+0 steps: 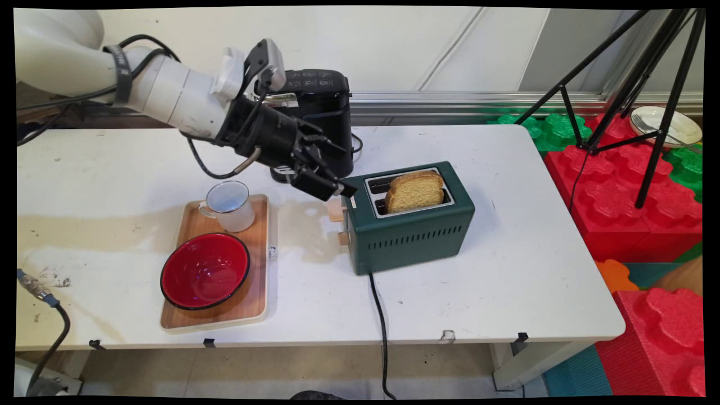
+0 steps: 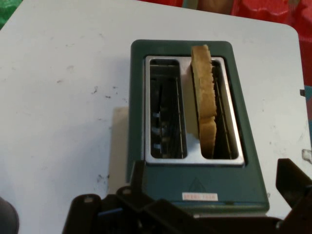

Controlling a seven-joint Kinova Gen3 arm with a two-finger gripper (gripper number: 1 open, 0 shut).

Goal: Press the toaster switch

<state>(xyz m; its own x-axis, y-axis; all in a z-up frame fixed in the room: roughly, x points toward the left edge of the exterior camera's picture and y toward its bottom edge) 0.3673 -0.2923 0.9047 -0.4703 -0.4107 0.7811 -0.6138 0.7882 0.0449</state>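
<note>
Reaching low toward toaster (image 1: pixel 413 225) lever (image 1: pixel 336 210)

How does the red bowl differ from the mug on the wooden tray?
The red bowl is wide, shallow and red inside with a dark rim; the mug is taller, narrower, pale, with a handle. The bowl sits at the tray's near end, the mug at its far end. Both stand upright and look empty.
</note>
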